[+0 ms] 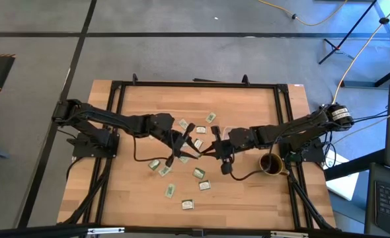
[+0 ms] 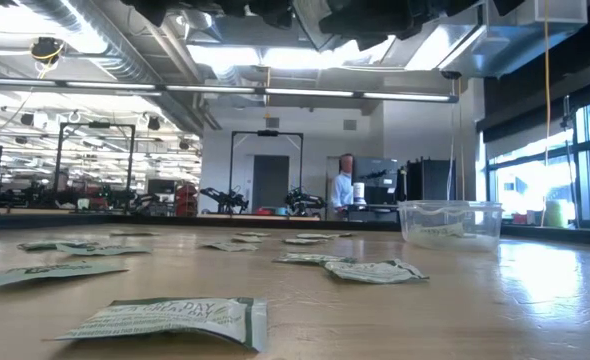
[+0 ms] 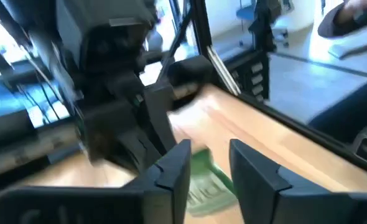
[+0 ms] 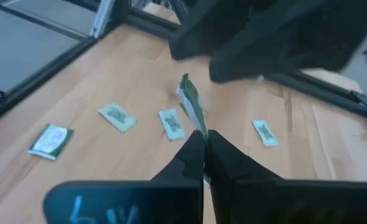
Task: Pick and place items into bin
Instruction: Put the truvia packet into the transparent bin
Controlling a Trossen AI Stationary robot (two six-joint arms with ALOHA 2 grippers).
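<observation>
Both pincers are met over the middle of the counter [image 1: 248, 192], fingertips near each other. The right pincer [image 4: 203, 144] is pressed together, pinching a green-and-white packet [image 4: 191, 106] held upright above the wood. The left pincer [image 3: 209, 163] is spread, with a green packet seen in the gap between its fingers. Loose packets [image 1: 170, 191] are scattered from the centre toward the near edge, a few toward the far edge. The clear bin [image 2: 450, 222] is seen standing on the counter in the low and high views. A dark mug [image 1: 270, 164] is set by the right edge. Bare wood is left along the left edge and near corners.
</observation>
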